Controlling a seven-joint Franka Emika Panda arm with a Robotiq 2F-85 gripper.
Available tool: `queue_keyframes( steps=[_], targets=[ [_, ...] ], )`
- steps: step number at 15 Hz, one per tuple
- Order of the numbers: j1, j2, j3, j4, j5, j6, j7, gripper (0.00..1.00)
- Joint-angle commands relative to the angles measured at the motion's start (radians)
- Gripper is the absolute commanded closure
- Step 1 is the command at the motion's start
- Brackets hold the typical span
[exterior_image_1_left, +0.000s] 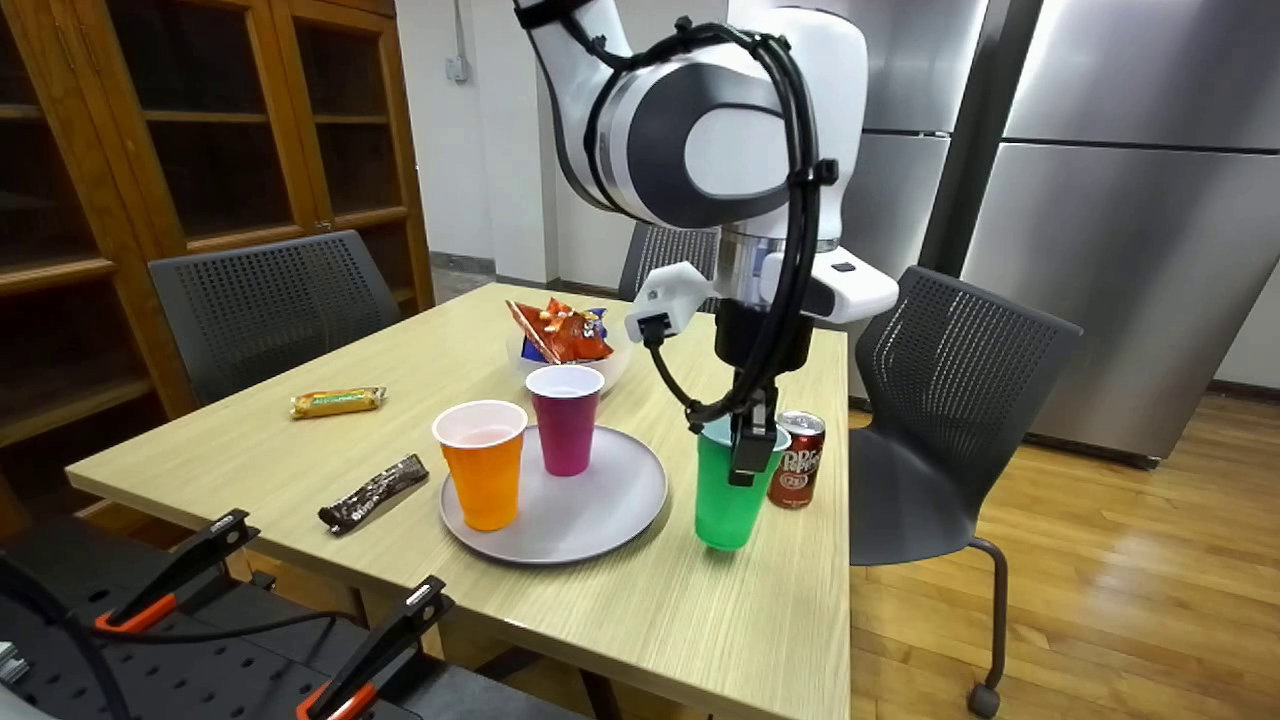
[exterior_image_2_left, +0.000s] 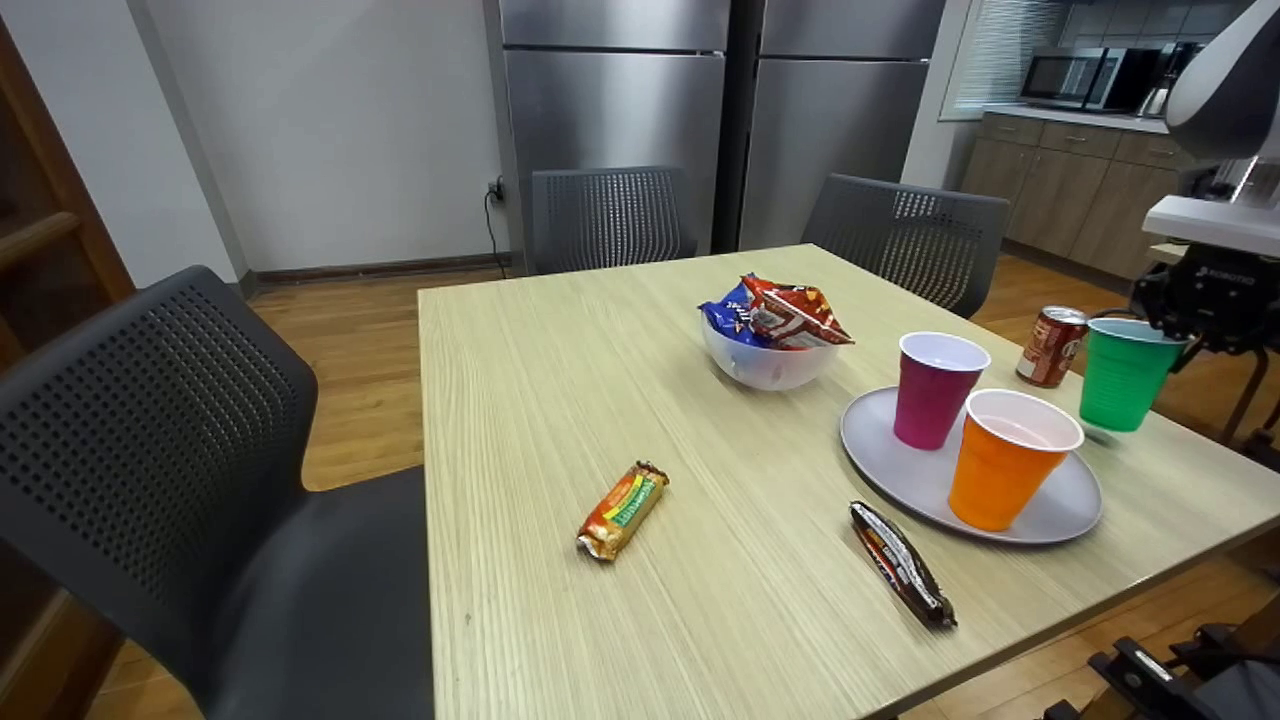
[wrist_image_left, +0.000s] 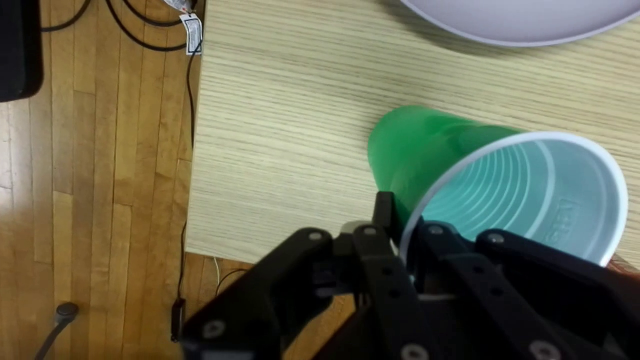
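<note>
"Are your jaws apart?"

"No, I have them clamped on the wall of the green plastic cup (exterior_image_1_left: 718, 492), at the rim: one jaw inside, one outside."

"Where is it?"

"Right of centre in an exterior view, over the worktop (exterior_image_1_left: 780, 620), with the Dr Pepper can (exterior_image_1_left: 797, 462) just behind it and the grey plate (exterior_image_1_left: 590, 500) to its left."

"Which way does it lie?"

"In the wrist view, up and right of the jaws, its long axis slanting from base near mid-frame to mouth at right. I can't tell whether the base touches down."
</note>
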Motion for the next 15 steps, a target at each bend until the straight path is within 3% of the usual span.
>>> queue_keyframes(
  steps=[1, 15],
  targets=[
    [0.024, -0.096, 0.007, -0.088, -0.034, 0.049, 0.002, 0.99],
    [0.082, -0.198, 0.092, -0.237, -0.084, 0.124, -0.025, 0.99]
  ],
)
